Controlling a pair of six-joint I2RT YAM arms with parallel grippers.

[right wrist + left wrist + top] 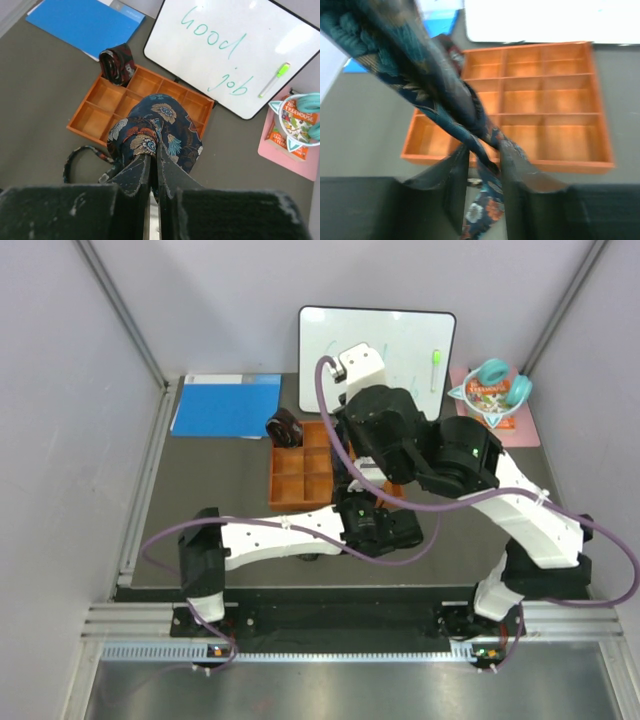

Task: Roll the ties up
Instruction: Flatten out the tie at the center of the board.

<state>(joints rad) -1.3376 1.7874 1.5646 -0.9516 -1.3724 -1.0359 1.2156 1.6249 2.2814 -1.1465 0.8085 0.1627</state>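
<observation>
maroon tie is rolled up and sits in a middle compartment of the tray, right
Not a middle one. The rolled maroon tie sits in a corner compartment of the tray, on the side nearest the blue folder. The right wrist view shows it.

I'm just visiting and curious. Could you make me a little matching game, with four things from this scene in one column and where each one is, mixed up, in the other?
Things:
1. floral tie
2. maroon tie
3. green marker
4. blue folder

Places:
A. lying on the whiteboard
B. flat on the table, beside the whiteboard
C. gripped by the right hand
D. coiled at a corner of the orange tray

Pairs: 1-C, 2-D, 3-A, 4-B.
</observation>
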